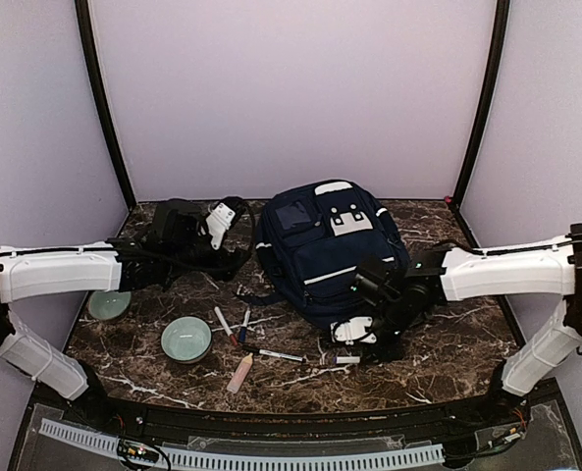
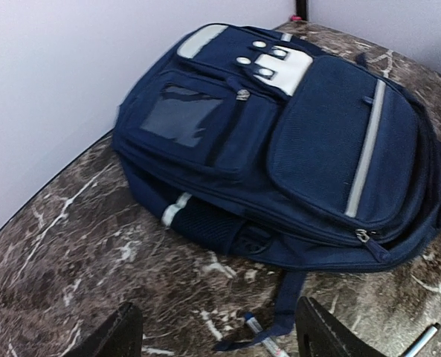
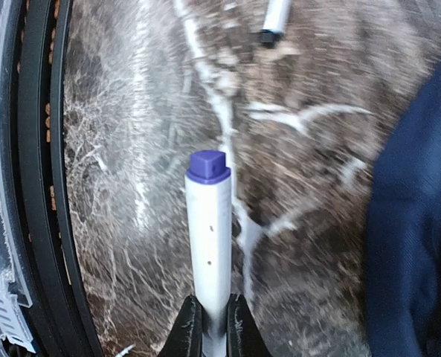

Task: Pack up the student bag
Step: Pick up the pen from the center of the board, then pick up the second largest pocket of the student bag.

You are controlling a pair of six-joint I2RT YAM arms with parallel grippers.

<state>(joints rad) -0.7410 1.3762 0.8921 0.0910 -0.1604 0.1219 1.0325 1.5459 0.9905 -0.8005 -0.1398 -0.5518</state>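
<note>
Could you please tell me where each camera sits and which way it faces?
Top: above and behind, looking down on the table, backpack and both arms.
Left wrist: on the left arm, facing the backpack; open left gripper at bottom.
Right wrist: looking down at the table; the right gripper holds a marker.
Shared: the backpack appears in all three.

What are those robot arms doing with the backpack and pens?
They are packing the backpack. The right arm's fingers pinch a white marker with a purple cap, beside the bag. The left arm's fingers are open and empty, facing the backpack, which lies flat. More pens and two bowls sit on the table.
</note>
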